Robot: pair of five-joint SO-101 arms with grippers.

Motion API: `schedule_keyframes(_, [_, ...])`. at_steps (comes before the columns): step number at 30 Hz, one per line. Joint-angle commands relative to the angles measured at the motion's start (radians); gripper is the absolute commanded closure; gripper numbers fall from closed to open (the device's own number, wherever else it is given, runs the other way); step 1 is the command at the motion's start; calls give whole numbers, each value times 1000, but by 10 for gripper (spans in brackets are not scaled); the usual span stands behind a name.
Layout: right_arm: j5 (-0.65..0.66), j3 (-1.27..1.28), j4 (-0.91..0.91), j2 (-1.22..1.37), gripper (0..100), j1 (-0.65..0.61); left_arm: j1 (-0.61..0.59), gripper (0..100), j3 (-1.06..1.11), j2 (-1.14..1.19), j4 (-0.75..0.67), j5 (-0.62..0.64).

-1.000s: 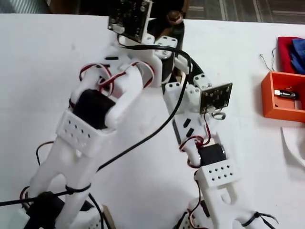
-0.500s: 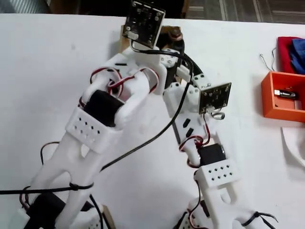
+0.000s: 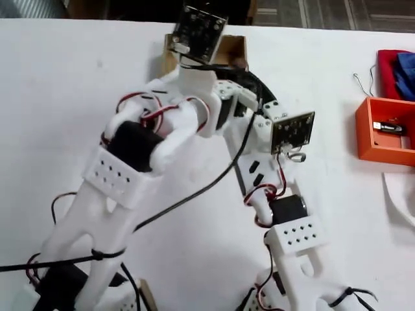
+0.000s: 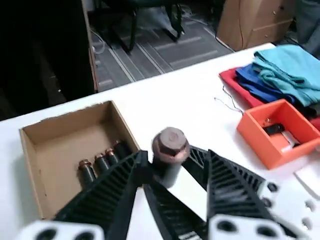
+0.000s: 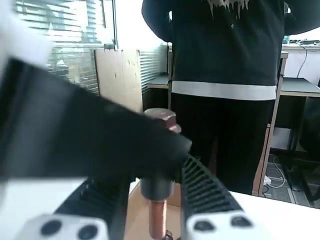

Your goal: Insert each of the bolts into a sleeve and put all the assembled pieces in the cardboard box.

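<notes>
In the left wrist view my left gripper (image 4: 170,164) is open around a copper hex-head bolt (image 4: 170,142), and the black sleeve (image 4: 168,172) hangs around the shank. The right wrist view has my right gripper (image 5: 157,186) shut on that sleeve (image 5: 157,189); the bolt head (image 5: 161,119) stands above it and the copper shank (image 5: 157,221) sticks out below. A left-gripper finger (image 5: 100,145) crosses in front. The cardboard box (image 4: 35,150) lies just beyond with four assembled pieces (image 4: 102,162) inside. From above, the left arm (image 3: 188,110) covers part of the box (image 3: 235,46).
An orange tray (image 4: 272,132) holding small parts stands at the table's right side (image 3: 382,133), with red and blue cloths (image 4: 280,75) behind it. The right arm (image 3: 285,194) runs up the middle of the table, its cables looping between both arms.
The left arm's wrist has swung right and toward the right arm, over the box. The bolt head that showed beside it still shows, lower than before. The right arm has stayed still.
</notes>
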Motion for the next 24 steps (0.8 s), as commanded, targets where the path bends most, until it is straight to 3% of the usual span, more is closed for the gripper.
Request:
schedule_keyframes(1, [-8,-57,-28,-39,977,15,-32,816,-102,-15,8,8])
schedule_keyframes(9, [-8,-57,-28,-30,977,13,-46,871,-380,-12,61,2])
schedule_keyframes(12, [-11,-60,-28,-30,977,13,-144,923,-446,-15,124,2])
schedule_keyframes(14, [-14,-71,-25,-30,977,12,-259,980,-461,-17,186,5])
schedule_keyframes(16, [-15,-112,45,-30,977,8,-391,967,-463,-15,282,5])
schedule_keyframes(20, [-140,-333,437,1,977,12,-660,975,-417,-8,529,0])
schedule_keyframes(24, [-193,-669,739,174,977,7,-893,974,-110,-8,628,-3])
